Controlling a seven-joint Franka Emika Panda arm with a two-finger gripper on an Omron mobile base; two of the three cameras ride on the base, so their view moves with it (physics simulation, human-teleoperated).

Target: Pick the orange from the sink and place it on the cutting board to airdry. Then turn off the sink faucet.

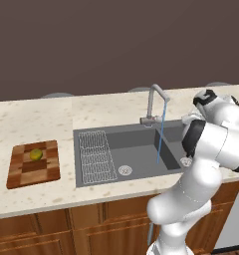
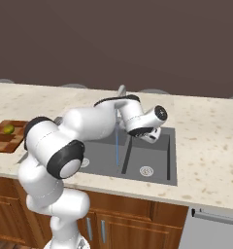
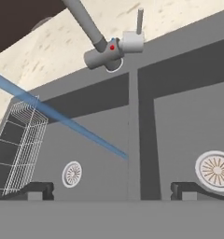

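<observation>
Your gripper (image 3: 111,190) hangs over the sink (image 1: 136,144) with its two dark fingertips (image 3: 39,190) standing far apart and nothing between them — it holds no object. In the hand view it looks down and across the basin: the divider wall between the two bowls runs straight up the middle, a round silver drain (image 3: 72,173) lies in the left bowl and a larger one (image 3: 216,169) in the right bowl. In the right base view you see the hand (image 2: 150,127) low above the right bowl, close to the back edge.

Just beyond the hand is the sink faucet (image 3: 115,48). Its base sits on the back rim of the sink, and the small lever (image 3: 139,19) stands upright on it. I judge that the lever is the next target, and the hand is near it but not yet touching it. A blue stream of water (image 1: 161,133) falls from the spout into the sink, so the faucet is on.

Further out to the left, the wire-grid drainer (image 1: 96,156) lies in the sink. On the counter (image 1: 42,119), well apart from the sink, lies the cutting board (image 1: 34,163), and the orange (image 1: 36,154) rests on top of it, near its middle.

So the first part is done — the fruit is on the board. What is left for you is only to turn off the water.
</observation>
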